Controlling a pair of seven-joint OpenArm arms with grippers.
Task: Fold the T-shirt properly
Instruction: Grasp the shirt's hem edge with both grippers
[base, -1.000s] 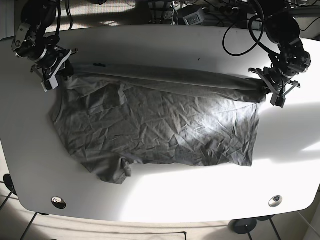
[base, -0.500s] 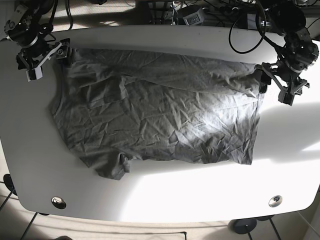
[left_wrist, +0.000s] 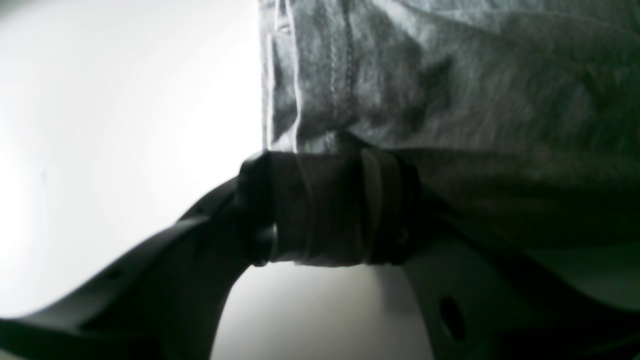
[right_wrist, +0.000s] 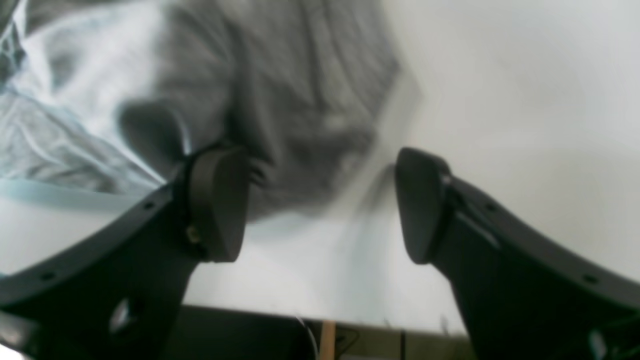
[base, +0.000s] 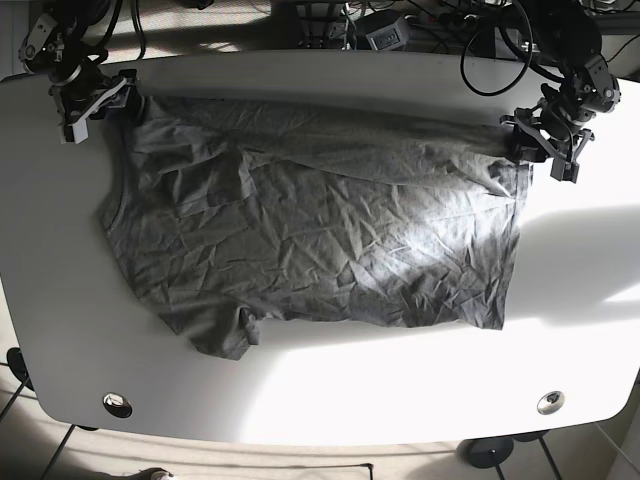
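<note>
Between left gripper (left_wrist: 330, 207) pads, T-shirt (base: 320, 230) hem corner.

The crumpled grey cotton T-shirt (base: 320, 230) lies spread flat across the white table, heavily wrinkled, its far edge doubled into a narrow fold. One short sleeve sticks out at the near left. Its stitched hem corner (left_wrist: 310, 80) is between the open left fingers at the far right.
</note>
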